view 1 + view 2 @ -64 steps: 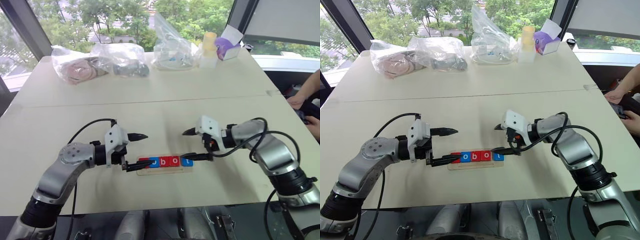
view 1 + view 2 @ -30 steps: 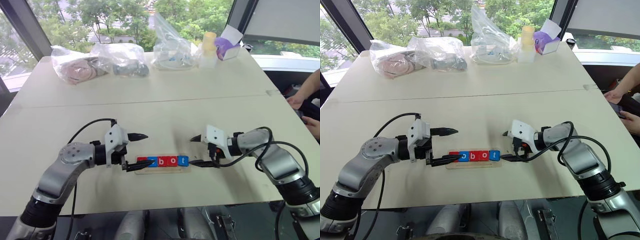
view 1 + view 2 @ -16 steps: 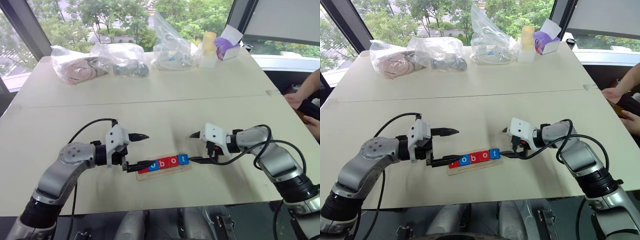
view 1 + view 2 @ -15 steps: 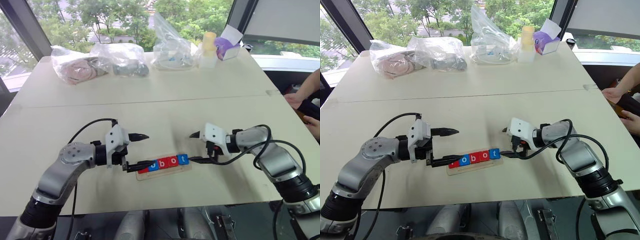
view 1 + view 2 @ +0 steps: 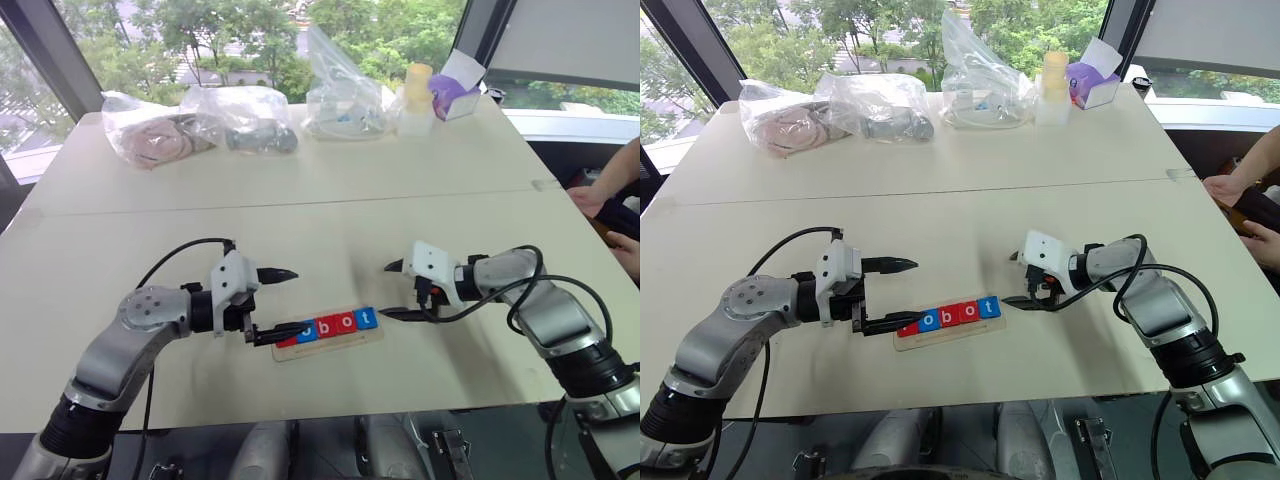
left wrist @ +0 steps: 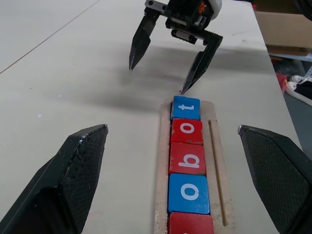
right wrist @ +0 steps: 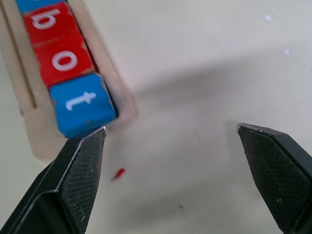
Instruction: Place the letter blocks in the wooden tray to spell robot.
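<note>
Since all five letter blocks (image 6: 185,168) already sit in a row in the wooden tray (image 5: 328,343), reading o-b-o-t past a red end tile half hidden by our left finger, we judge the spelling done and only squaring up left. Tray lies slightly skewed on the table (image 5: 300,200), between both arms. Our left gripper (image 5: 272,303) is spread wide, its lower finger lying over the tray's left end, probably to steady it. Our right gripper (image 5: 1015,279) is also spread and empty, one fingertip (image 6: 185,89) just beside the blue t block (image 7: 82,104) at the tray's right end, likely for nudging. Bags (image 5: 200,120) sit well apart at the far edge.
</note>
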`<action>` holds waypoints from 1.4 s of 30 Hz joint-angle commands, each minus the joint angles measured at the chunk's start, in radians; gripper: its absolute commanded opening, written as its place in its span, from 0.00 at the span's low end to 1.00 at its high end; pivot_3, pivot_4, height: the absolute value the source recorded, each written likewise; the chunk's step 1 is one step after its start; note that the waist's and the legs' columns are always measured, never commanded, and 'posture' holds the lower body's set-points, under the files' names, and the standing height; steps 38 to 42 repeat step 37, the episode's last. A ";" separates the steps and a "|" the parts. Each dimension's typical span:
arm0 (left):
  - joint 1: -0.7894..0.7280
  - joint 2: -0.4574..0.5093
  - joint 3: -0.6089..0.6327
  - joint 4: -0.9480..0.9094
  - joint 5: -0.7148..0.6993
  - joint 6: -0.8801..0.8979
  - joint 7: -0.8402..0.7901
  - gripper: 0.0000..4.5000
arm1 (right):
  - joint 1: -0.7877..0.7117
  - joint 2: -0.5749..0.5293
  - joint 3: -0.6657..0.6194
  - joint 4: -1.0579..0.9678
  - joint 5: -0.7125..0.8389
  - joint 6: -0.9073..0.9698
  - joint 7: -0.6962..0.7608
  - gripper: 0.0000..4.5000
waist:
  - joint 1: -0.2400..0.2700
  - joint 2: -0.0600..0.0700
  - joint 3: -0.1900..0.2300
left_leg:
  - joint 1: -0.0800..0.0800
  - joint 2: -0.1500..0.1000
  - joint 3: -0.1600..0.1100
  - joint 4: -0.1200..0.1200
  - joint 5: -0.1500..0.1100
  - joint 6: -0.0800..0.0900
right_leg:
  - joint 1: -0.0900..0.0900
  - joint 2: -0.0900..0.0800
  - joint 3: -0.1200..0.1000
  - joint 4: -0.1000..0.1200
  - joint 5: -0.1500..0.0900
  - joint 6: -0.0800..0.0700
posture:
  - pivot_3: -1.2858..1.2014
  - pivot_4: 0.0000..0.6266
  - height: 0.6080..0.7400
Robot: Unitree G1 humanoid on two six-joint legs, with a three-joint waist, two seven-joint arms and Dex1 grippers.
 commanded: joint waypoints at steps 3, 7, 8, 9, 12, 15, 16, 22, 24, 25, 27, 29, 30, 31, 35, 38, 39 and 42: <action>-0.011 0.004 0.021 -0.031 -0.014 -0.001 0.004 1.00 | -0.025 0.027 0.000 -0.003 -0.014 -0.023 -0.008 0.98 | 0.000 0.000 0.000 | 0.000 0.000 0.000 0.000 0.000 0.000 | 0.000 0.000 0.000 0.000 0.000 0.000 | 0.52 0.24 1.00; -0.007 0.008 0.025 -0.035 -0.016 0.002 0.005 1.00 | -0.027 0.038 0.004 -0.026 -0.008 -0.005 -0.003 0.98 | 0.001 0.000 0.000 | 0.000 0.000 0.000 0.000 0.000 0.000 | 0.000 0.000 0.000 0.000 0.000 0.000 | 0.52 0.24 1.00; -0.006 0.008 0.026 -0.036 -0.017 0.003 0.005 1.00 | -0.026 0.039 0.005 -0.031 -0.007 -0.003 -0.002 0.98 | 0.001 0.000 0.000 | 0.000 0.000 0.000 0.000 0.000 0.000 | 0.000 0.000 0.000 0.000 0.000 0.000 | 0.52 0.24 1.00; -0.005 0.009 0.027 -0.036 -0.017 0.004 0.006 1.00 | -0.026 0.040 0.006 -0.035 -0.007 -0.002 0.000 0.98 | 0.001 0.000 0.000 | 0.000 0.000 0.000 0.000 0.000 0.000 | 0.000 0.000 0.000 0.000 0.000 0.000 | 0.52 0.24 1.00; -0.002 0.010 0.029 -0.037 -0.018 0.005 0.007 1.00 | -0.024 0.042 0.007 -0.040 -0.014 -0.005 -0.002 0.98 | 0.000 0.000 0.000 | 0.000 0.000 0.000 0.000 0.000 0.000 | 0.000 0.000 0.000 0.000 0.000 0.000 | 0.52 0.24 1.00; -0.001 0.011 0.030 -0.036 -0.018 0.003 0.006 1.00 | -0.026 0.030 -0.002 -0.030 -0.026 -0.016 -0.006 0.98 | 0.001 0.000 0.000 | 0.000 0.000 0.000 0.000 0.000 0.000 | 0.000 0.000 0.000 0.000 0.000 0.000 | 0.52 0.24 1.00; -0.001 0.011 0.030 -0.035 -0.018 0.003 0.006 1.00 | -0.025 0.021 -0.005 -0.027 -0.031 -0.020 -0.006 0.98 | 0.001 0.000 0.000 | 0.000 0.000 0.000 0.000 0.000 0.000 | 0.000 0.000 0.000 0.000 0.000 0.000 | 0.52 0.24 1.00; 0.019 0.024 0.052 -0.045 -0.029 0.024 0.017 1.00 | 0.042 -0.069 -0.102 -0.145 0.055 0.074 0.030 0.98 | 0.003 0.000 0.000 | 0.000 0.000 0.000 0.000 0.000 0.000 | 0.000 0.000 0.000 0.000 0.000 0.000 | 0.52 0.24 1.00; 0.037 0.039 0.070 -0.058 -0.037 0.035 0.016 1.00 | 0.089 -0.112 -0.165 -0.239 0.137 0.165 0.056 0.98 | 0.005 0.000 0.000 | -0.001 0.000 -0.001 0.000 0.000 0.000 | 0.000 0.000 0.000 0.000 0.000 0.000 | 0.52 0.24 1.00; 0.045 0.046 0.076 -0.062 -0.038 0.035 0.014 1.00 | 0.103 -0.124 -0.186 -0.271 0.170 0.201 0.061 0.98 | 0.005 0.000 0.000 | -0.001 0.000 -0.001 0.000 0.000 0.000 | 0.000 -0.001 0.000 0.000 0.000 0.000 | 0.52 0.24 1.00; 0.066 0.061 0.095 -0.074 -0.049 0.033 0.008 1.00 | 0.138 -0.153 -0.239 -0.347 0.253 0.284 0.075 0.98 | 0.002 0.000 0.000 | -0.001 0.000 -0.001 -0.001 0.000 0.000 | 0.000 -0.001 0.000 0.000 0.000 0.000 | 0.52 0.24 1.00; 0.083 0.070 0.116 -0.088 -0.065 0.042 0.006 1.00 | 0.170 -0.184 -0.286 -0.414 0.327 0.351 0.088 0.98 | 0.002 0.000 0.000 | -0.001 0.001 -0.001 -0.001 0.000 0.000 | 0.000 -0.002 0.000 0.000 0.000 0.000 | 0.52 0.24 1.00; 0.094 0.078 0.128 -0.096 -0.073 0.048 0.004 1.00 | 0.184 -0.194 -0.305 -0.441 0.358 0.377 0.090 0.98 | 0.002 0.000 0.000 | 0.000 0.001 -0.001 -0.001 0.000 0.000 | 0.000 -0.002 0.000 0.000 -0.001 -0.001 | 0.52 0.24 1.00; 0.106 0.086 0.141 -0.105 -0.082 0.053 0.002 1.00 | 0.197 -0.203 -0.325 -0.467 0.388 0.404 0.088 0.98 | 0.003 0.000 0.000 | 0.000 0.001 -0.001 0.000 0.000 0.000 | 0.000 -0.002 0.000 0.000 -0.002 -0.003 | 0.52 0.24 1.00; 0.143 0.115 0.180 -0.125 -0.118 0.078 -0.002 1.00 | 0.257 -0.229 -0.374 -0.547 0.460 0.456 0.067 0.98 | 0.005 0.000 0.000 | 0.000 0.001 -0.001 0.000 0.000 0.000 | 0.000 -0.002 0.000 0.000 -0.002 -0.003 | 0.52 0.24 1.00; 0.148 0.120 0.187 -0.127 -0.128 0.083 -0.005 1.00 | 0.264 -0.230 -0.374 -0.559 0.476 0.465 0.049 0.98 | 0.006 0.000 0.000 | 0.000 0.001 -0.001 0.000 0.000 0.000 | 0.000 -0.002 0.000 0.000 -0.002 -0.003 | 0.52 0.24 1.00; 0.148 0.120 0.187 -0.127 -0.128 0.083 -0.005 1.00 | 0.264 -0.230 -0.374 -0.559 0.476 0.465 0.049 0.98 | 0.006 0.000 0.000 | 0.000 0.001 -0.001 0.000 0.000 0.000 | 0.000 -0.002 0.000 0.000 -0.002 -0.003 | 0.52 0.24 1.00; 0.148 0.120 0.187 -0.127 -0.128 0.083 -0.005 1.00 | 0.264 -0.230 -0.374 -0.559 0.476 0.465 0.049 0.98 | 0.006 0.000 0.000 | 0.000 0.001 -0.001 0.000 0.000 0.000 | 0.000 -0.002 0.000 0.000 -0.002 -0.003 | 0.52 0.24 1.00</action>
